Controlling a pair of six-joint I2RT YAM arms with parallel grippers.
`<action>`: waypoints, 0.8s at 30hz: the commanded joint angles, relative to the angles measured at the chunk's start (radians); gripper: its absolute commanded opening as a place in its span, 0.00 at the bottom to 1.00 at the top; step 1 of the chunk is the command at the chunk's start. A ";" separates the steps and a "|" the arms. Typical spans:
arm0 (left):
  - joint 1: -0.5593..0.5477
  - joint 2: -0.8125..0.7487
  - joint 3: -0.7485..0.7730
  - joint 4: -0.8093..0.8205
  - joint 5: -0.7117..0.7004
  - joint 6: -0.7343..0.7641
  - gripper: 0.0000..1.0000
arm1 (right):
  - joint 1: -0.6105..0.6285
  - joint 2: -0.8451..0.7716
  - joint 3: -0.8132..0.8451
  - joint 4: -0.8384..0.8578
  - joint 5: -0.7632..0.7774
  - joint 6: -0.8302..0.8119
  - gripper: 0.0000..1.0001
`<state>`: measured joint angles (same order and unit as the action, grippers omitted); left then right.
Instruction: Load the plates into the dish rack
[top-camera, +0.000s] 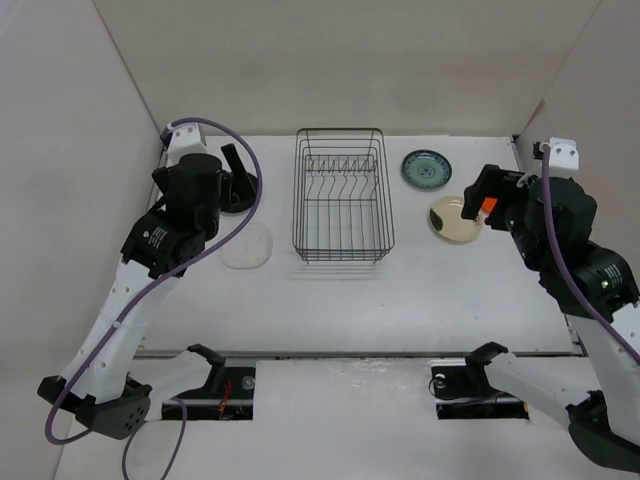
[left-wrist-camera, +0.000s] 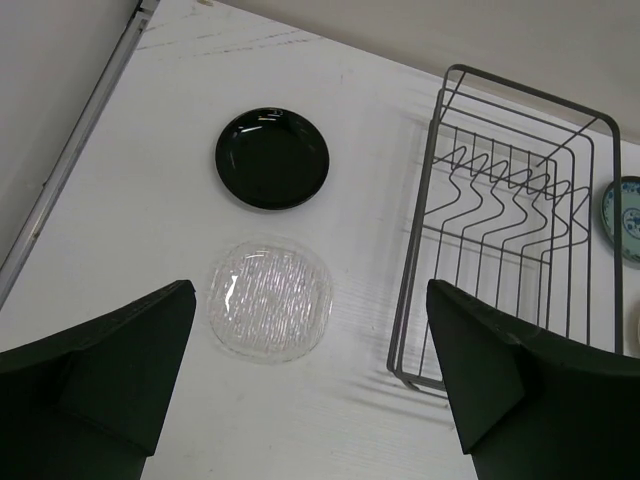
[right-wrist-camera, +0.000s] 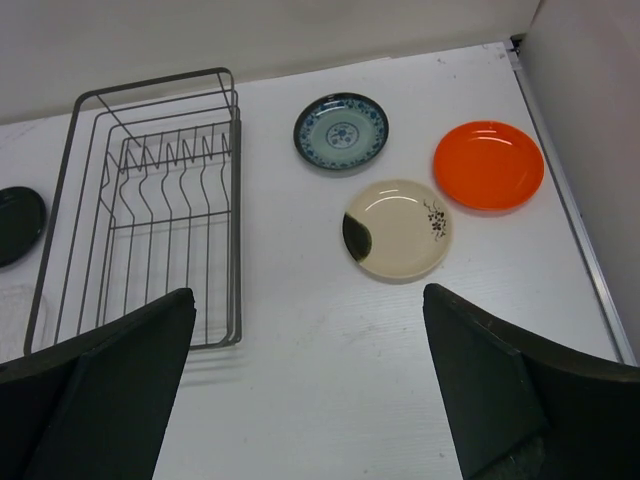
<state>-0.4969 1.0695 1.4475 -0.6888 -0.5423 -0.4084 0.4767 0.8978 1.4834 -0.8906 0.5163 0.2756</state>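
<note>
dish rack centred between plates

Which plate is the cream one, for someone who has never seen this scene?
Find the black wire rack in the centre; three plates lie flat to its right. The cream plate is the front one, nearer than the teal plate and the orange plate. It alone is pale, with a dark patch on one edge and a small dark sprig mark.

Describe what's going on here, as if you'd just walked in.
Two robot arms hover over the plates, and nothing is loaded yet. The left fingers are open over the side with the clear plate and black plate. The right fingers are open over the side with the cream plate, teal plate and orange plate. The rack between them is empty.
</note>
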 joint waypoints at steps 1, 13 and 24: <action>0.001 -0.013 0.045 0.006 0.002 -0.001 1.00 | -0.006 0.013 0.032 0.010 0.013 -0.006 1.00; 0.001 0.032 0.013 0.044 0.105 -0.010 1.00 | -0.053 0.044 -0.046 0.174 -0.131 0.014 1.00; 0.032 0.083 -0.053 0.149 0.243 -0.032 1.00 | -0.559 0.625 -0.089 0.677 -0.752 0.008 0.92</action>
<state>-0.4885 1.1709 1.4082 -0.6094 -0.3405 -0.4286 -0.0364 1.4475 1.3582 -0.3485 -0.0383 0.2852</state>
